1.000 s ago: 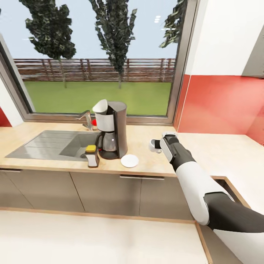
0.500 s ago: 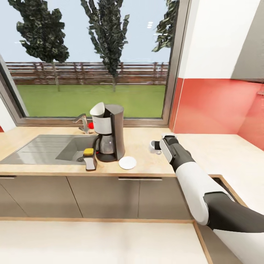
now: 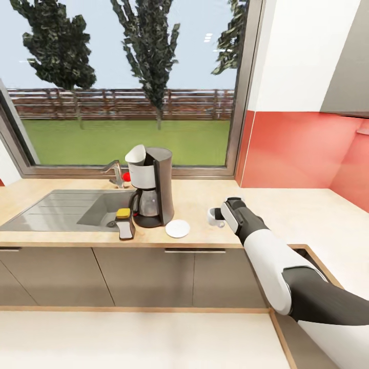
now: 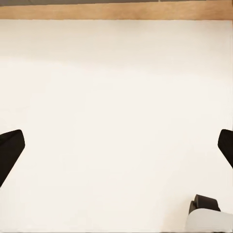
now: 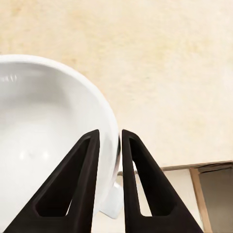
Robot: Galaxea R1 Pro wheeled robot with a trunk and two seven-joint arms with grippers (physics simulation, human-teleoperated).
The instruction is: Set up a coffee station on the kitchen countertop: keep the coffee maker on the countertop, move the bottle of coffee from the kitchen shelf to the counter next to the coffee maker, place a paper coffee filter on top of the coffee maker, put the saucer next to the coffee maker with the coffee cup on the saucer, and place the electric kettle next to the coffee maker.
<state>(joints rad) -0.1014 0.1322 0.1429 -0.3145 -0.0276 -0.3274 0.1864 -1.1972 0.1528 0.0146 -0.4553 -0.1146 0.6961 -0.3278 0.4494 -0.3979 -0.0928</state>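
Your right gripper (image 5: 109, 145) pinches the rim of the coffee cup (image 3: 213, 216), one finger inside the bowl and one outside, nearly closed on the thin wall; the cup hangs over the kitchen countertop (image 3: 200, 197), well to the right of the saucer (image 3: 177, 228); the saucer lies flat just beside the coffee maker (image 3: 151, 187), which carries the paper coffee filter (image 3: 136, 154) at its top; the bottle of coffee (image 3: 124, 222) sits at the machine's other side, at the edge of the steel sink (image 3: 61, 207); your left gripper (image 4: 116, 145) stands wide open with nothing between its fingers, above pale floor.
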